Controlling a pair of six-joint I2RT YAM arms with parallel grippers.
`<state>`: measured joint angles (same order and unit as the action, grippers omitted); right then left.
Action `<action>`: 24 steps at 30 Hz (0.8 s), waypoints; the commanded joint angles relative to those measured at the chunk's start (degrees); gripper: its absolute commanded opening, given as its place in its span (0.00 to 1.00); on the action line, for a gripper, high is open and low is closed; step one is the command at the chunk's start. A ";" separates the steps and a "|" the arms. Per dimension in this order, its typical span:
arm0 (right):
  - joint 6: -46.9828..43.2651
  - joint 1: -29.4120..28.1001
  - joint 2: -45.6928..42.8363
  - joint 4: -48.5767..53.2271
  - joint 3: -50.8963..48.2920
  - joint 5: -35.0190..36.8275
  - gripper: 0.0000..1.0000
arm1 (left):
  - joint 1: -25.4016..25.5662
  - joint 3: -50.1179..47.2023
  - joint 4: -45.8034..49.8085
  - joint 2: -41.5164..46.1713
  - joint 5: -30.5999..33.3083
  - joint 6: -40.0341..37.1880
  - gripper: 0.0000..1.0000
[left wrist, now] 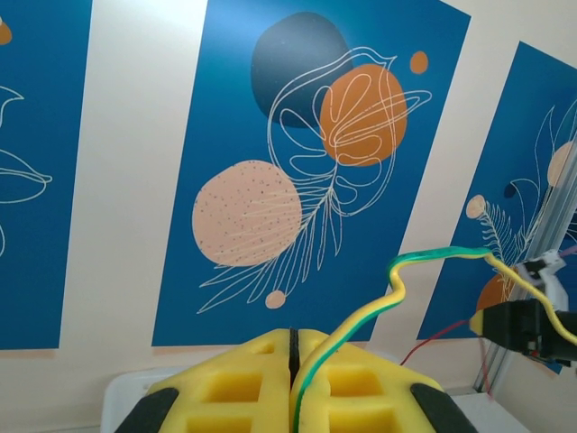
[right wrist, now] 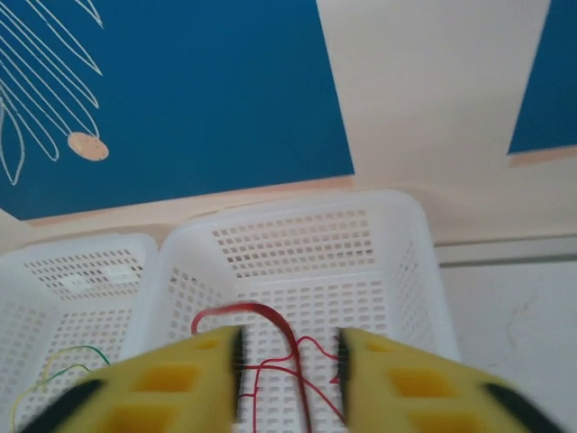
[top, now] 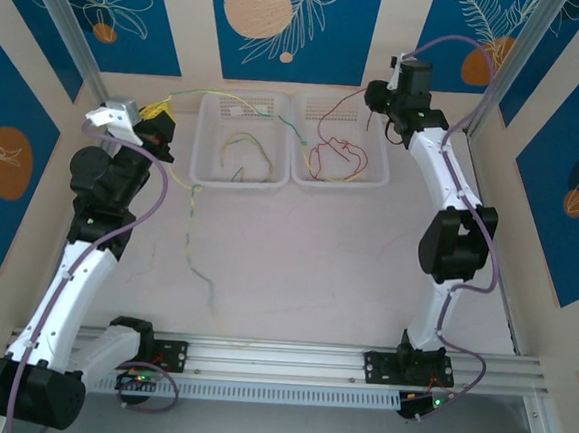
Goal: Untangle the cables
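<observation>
Red cable (top: pixel 339 160) first: it lies in the right basket (top: pixel 337 184) as a loose scribble of thin loops, sharing it with the yellow-green cable's end, with one strand rising toward the right pincer (top: pixel 379 98). From the right wrist that pincer is spread, pads apart, and the red wire curls in the gap below them. I'd say it's not pinched, so I'm calling red sorted, or close to it.

The yellow-green cable (top: pixel 193 234) is the open job. My left pincer (top: pixel 162 116) is pressed together on it. From the left wrist I see the kinked yellow strand with its green stripe coming straight out of the seam between the pads. One run stretches right across the top of the left basket (top: pixel 242 182) and turns green near where the two baskets meet. The other drops beside that basket onto the tabletop (top: pixel 345 271) and wiggles toward the near edge.

A small curl also sits inside the left basket, and I can't tell whether it's the same wire or another.

By my reckoning we're past halfway: what's left is getting that long tail gathered in and clear of the red
</observation>
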<state>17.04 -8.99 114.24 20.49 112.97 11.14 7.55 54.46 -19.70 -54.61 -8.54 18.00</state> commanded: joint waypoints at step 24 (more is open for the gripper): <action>-26.36 -12.90 -31.33 3.86 -15.53 -29.12 0.99 | 4.53 5.36 -2.54 -11.85 -19.94 -12.11 0.00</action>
<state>-1.58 -17.91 80.58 21.17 98.87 -6.96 10.24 57.12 -20.95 -66.06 -24.10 10.04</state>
